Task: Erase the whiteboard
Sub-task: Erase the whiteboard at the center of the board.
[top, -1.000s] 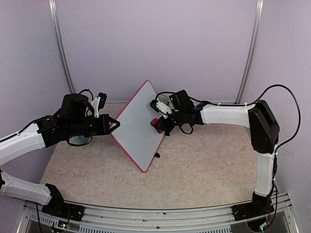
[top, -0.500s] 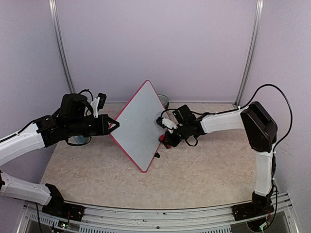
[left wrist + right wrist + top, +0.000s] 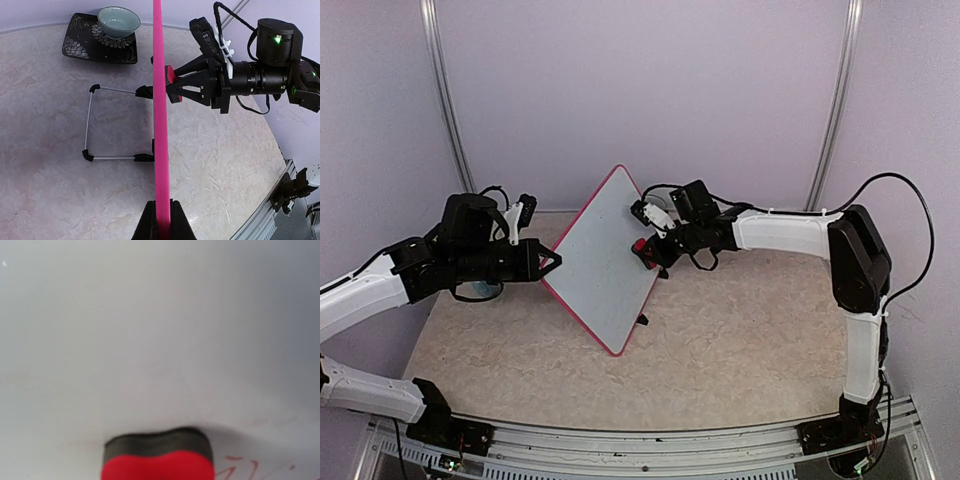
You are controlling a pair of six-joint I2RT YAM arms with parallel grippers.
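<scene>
left hand [image 3: 160, 212] clamped on whiteboard [image 3: 600, 255] edge; right hand [image 3: 643, 252] grips red eraser [image 3: 157, 462] pressed against its face.

The eraser [image 3: 157, 462] is cut off below; faint red marks [image 3: 235, 467] on the whiteboard [image 3: 150, 315] blur unreadably.

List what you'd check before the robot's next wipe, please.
1. Left gripper clamped on the whiteboard frame: ok.
2. Right gripper shut on the eraser: ok.
3. Eraser pad against the board: ok, it seems to touch.
4. Board clean: not ok, faint red marks show beside the eraser.
5. Bowl apart from both arms: ok.
6. Board's foot on the table: cannot tell.
</scene>
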